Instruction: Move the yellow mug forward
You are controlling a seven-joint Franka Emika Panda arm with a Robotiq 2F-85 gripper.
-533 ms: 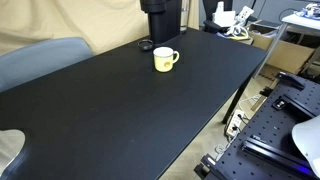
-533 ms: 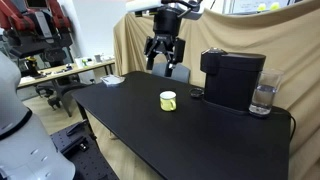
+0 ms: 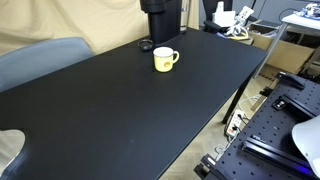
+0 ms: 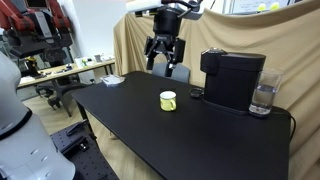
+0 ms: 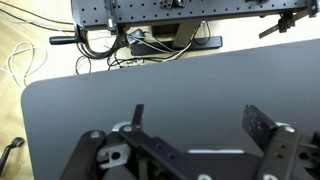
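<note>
The yellow mug (image 3: 164, 60) stands upright on the black table (image 3: 130, 110), its loop handle pointing toward the table's edge; it also shows in an exterior view (image 4: 168, 101). My gripper (image 4: 165, 55) hangs high above the table, well apart from the mug, with its fingers spread open and empty. In the wrist view the open fingers (image 5: 195, 118) frame bare black tabletop; the mug is out of that view.
A black coffee machine (image 4: 233, 78) stands behind the mug, with a clear glass (image 4: 262, 99) beside it. A small dark round object (image 3: 146, 45) lies by the machine's base. A beige curtain backs the table. Metal breadboard and cables (image 5: 150, 30) lie past the table edge.
</note>
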